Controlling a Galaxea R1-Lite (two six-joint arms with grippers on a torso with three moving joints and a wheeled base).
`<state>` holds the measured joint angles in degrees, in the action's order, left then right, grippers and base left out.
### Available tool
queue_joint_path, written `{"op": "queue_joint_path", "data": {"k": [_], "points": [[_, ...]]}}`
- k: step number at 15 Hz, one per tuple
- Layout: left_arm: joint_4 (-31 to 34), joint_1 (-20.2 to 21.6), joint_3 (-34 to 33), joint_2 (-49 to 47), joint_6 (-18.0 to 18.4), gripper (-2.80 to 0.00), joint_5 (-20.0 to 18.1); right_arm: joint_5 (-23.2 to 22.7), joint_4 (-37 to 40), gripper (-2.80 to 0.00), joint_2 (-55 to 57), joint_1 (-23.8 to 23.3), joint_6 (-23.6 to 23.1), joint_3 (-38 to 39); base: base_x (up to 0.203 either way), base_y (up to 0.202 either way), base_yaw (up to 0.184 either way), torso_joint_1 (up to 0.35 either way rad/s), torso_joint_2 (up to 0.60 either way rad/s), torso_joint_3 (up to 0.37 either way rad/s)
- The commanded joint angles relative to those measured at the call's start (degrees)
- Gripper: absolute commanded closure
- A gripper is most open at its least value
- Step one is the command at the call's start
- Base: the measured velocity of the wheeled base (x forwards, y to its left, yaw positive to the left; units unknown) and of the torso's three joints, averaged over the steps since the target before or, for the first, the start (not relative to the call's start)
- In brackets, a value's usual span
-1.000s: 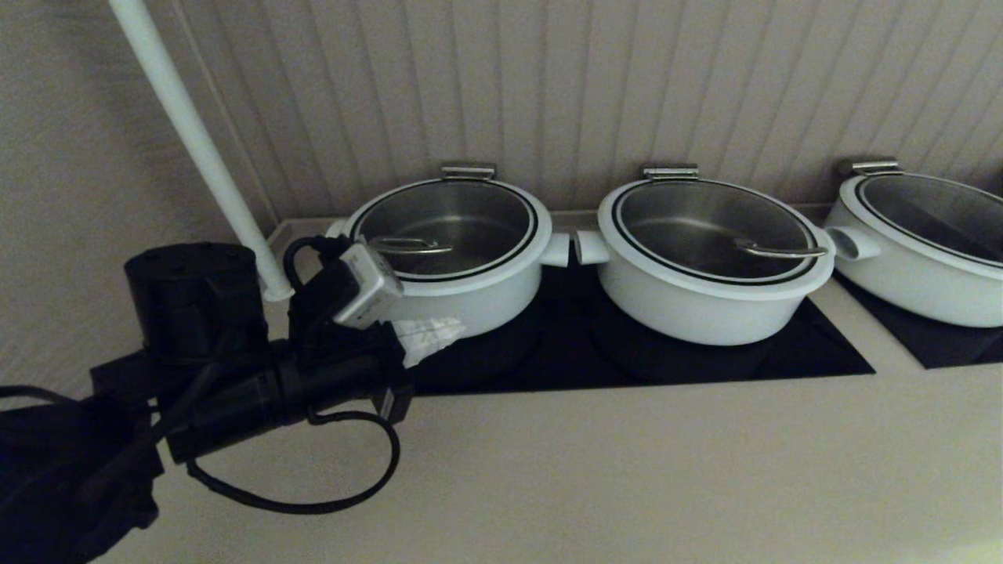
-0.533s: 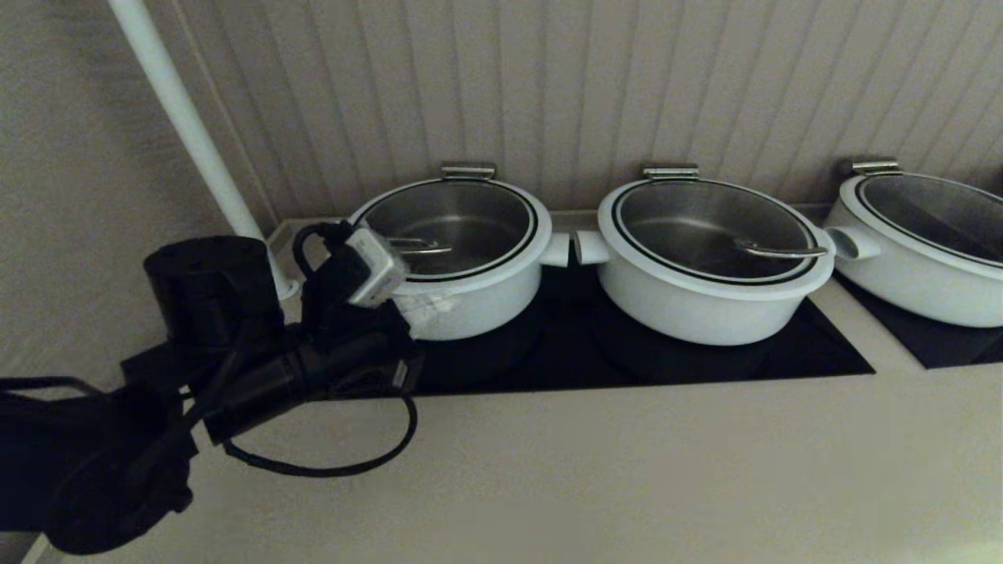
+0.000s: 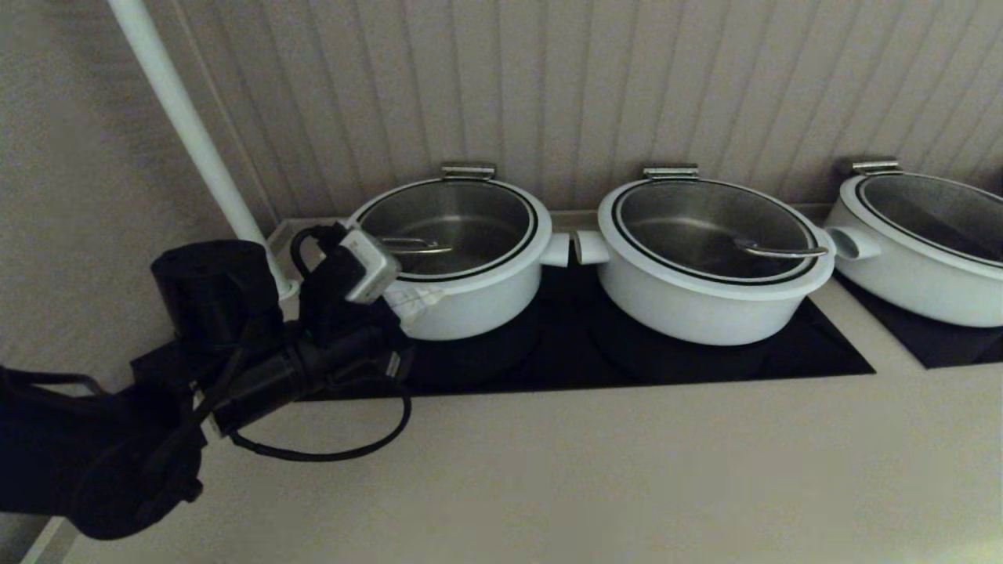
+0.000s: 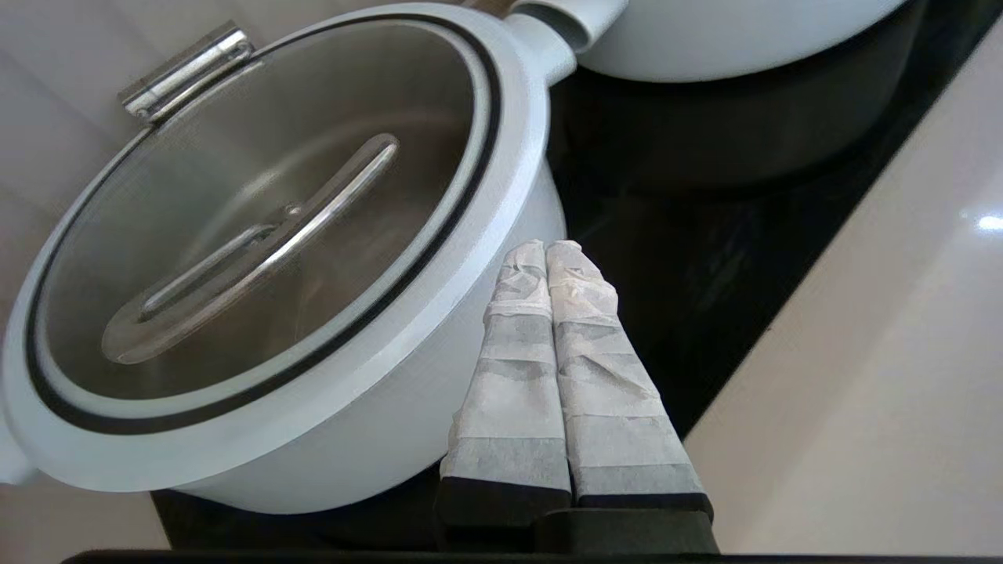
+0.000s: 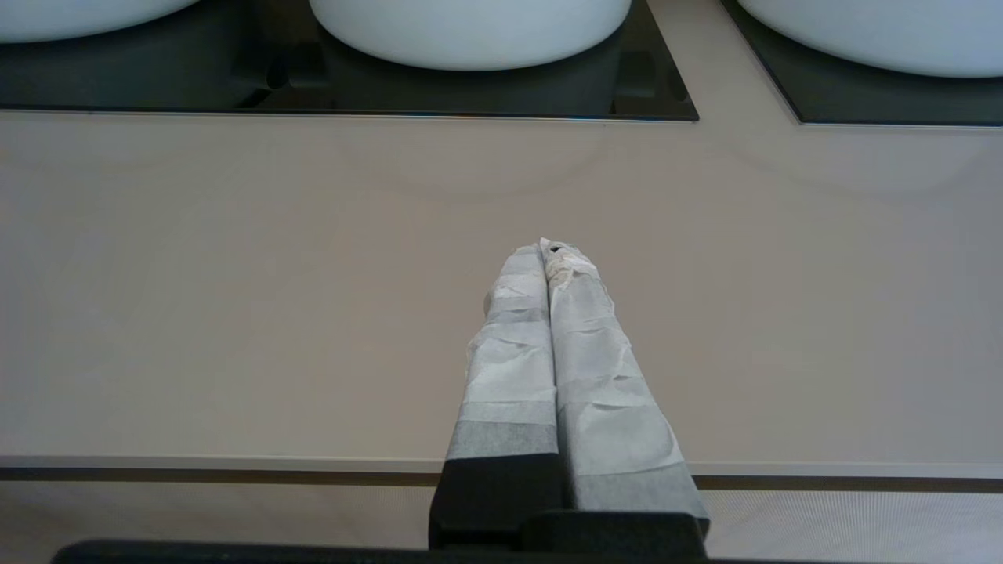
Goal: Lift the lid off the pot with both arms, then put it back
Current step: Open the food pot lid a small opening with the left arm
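Beside the pot's (image 3: 462, 301) near-left wall, the left gripper (image 4: 546, 254) hovers, fingers pressed together, below the seated lid (image 3: 447, 227); the right gripper (image 5: 546, 249), likewise closed, waits over the near counter (image 5: 235, 274).

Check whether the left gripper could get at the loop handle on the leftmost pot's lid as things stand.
Probably yes. The left gripper is shut, beside the pot wall below its rim. Nothing covers the lid or its loop handle; it would need to rise and open first.
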<state>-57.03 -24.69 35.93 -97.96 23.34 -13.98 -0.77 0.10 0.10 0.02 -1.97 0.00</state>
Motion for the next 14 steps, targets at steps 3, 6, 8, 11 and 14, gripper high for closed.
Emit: {"op": "queue_joint_path", "data": {"k": [3, 6, 8, 11, 14], "points": [[-0.45, 0.69, 1.64, -1.32, 1.17, 0.00, -0.14, -0.02, -0.01, 0.00, 0.08, 0.05, -0.05, 0.00, 0.000, 0.000, 0.000, 0.000, 0.00, 0.000], [-0.45, 0.81, 3.17, -2.42, 1.25, 0.00, -0.17, -0.02, -0.01, 0.00, 0.08, 0.06, -0.05, 0.00, 0.000, 0.000, 0.000, 0.000, 0.00, 0.000], [-0.54, 1.13, 3.18, -2.93, 1.35, 0.00, -0.17, 0.02, -0.01, 0.00, 0.08, 0.04, -0.05, 0.00, 0.000, 0.000, 0.000, 0.000, 0.00, 0.000], [-0.69, 1.66, 3.96, -3.37, 1.78, 0.00, -0.17, -0.02, -0.01, 0.00, 0.08, -0.02, -0.05, 0.00, 0.000, 0.000, 0.000, 0.000, 0.00, 0.000], [-0.71, 1.92, 5.95, -3.90, 2.27, 0.00, -0.17, -0.02, -0.01, 0.00, 0.08, 0.06, -0.05, 0.00, 0.000, 0.000, 0.000, 0.000, 0.00, 0.000]]}}
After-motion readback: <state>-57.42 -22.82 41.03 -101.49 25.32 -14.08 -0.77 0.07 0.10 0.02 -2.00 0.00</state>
